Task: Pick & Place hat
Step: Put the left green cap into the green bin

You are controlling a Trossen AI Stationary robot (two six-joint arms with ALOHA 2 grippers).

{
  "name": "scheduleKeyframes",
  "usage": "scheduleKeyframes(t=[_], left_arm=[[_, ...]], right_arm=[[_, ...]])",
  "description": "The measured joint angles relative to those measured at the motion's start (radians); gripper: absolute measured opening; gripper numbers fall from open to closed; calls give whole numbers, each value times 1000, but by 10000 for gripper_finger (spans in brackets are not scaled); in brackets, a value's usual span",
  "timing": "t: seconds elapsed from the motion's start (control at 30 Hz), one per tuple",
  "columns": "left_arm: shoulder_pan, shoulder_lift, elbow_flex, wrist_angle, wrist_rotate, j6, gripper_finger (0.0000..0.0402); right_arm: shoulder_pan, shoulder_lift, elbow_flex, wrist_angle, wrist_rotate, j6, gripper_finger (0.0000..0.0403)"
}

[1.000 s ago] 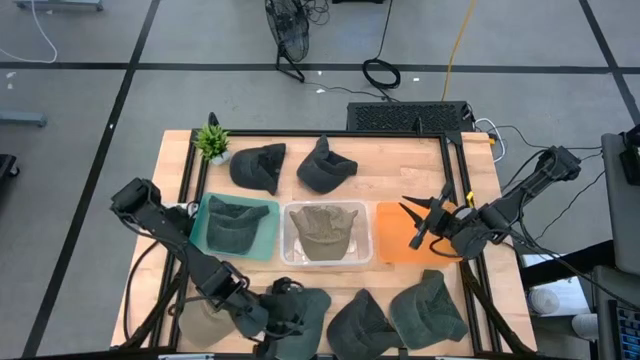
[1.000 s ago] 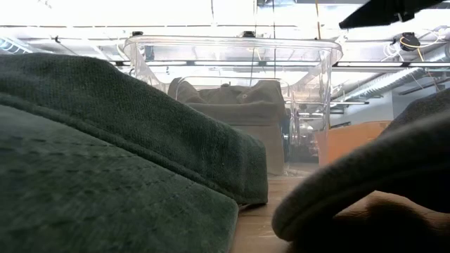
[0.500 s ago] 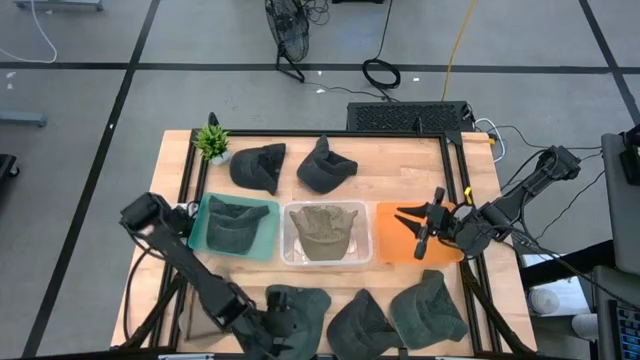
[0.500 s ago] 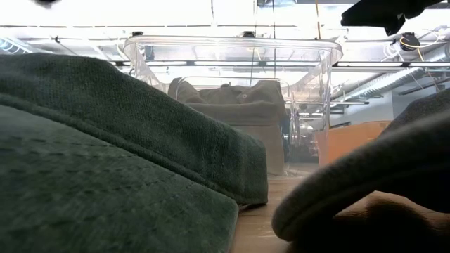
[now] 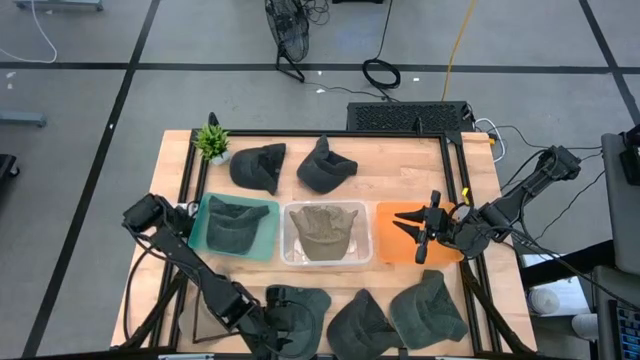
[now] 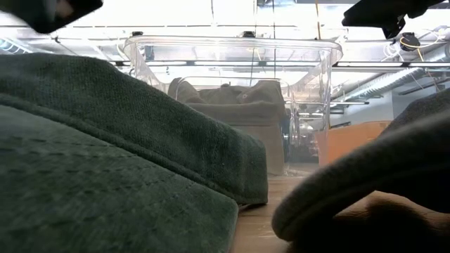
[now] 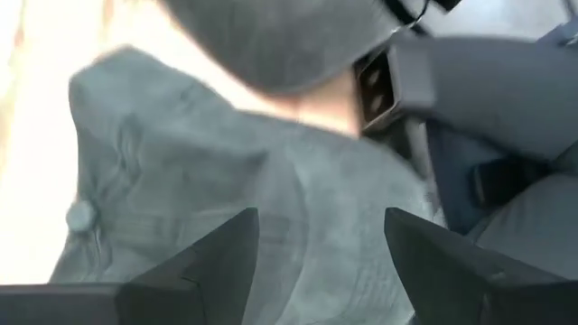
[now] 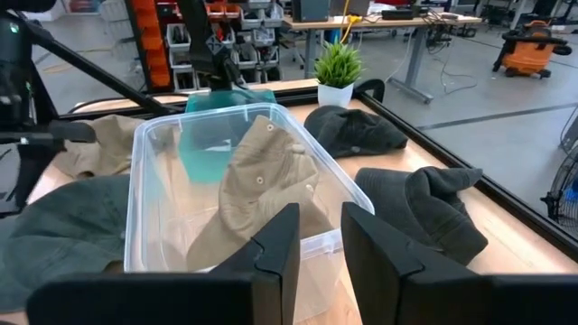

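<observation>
Two fingers of the left gripper point(image 5: 268, 335) stand spread wide just above a dark green hat point(image 5: 300, 312) at the bench's point(image 5: 400, 180) near edge. Right gripper point(image 5: 418, 232) hovers over the orange bin point(image 5: 392, 248), fingers slightly apart, holding nothing. A tan hat point(image 5: 327, 228) lies in the clear bin point(image 5: 292, 250).

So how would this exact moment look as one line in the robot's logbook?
left gripper: open over green hat | right gripper: empty, above orange bin

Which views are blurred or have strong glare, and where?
Left wrist view: blurred, with a washed-out bright edge beside the green hat. Low view: near hats fill the foreground out of focus, ceiling lights glare above the clear bin. High and right wrist views: sharp, evenly lit.
</observation>
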Motion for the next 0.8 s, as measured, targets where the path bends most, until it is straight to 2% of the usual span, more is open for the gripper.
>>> scheduleKeyframes(t=[0.33, 0.43, 0.53, 0.8], left_arm=[[18, 56, -2, -21, -37, -84, 252], [19, 56, -2, -39, -39, -88, 235], [16, 56, -2, -52, -27, -94, 187], [22, 55, -1, -55, 67, -90, 19]], right_arm=[[0, 0, 0, -7, -2, -19, 73], [0, 0, 0, -9, -3, -19, 73], [0, 0, 0, -13, -17, -20, 73], [0, 0, 0, -13, -55, -20, 73]])
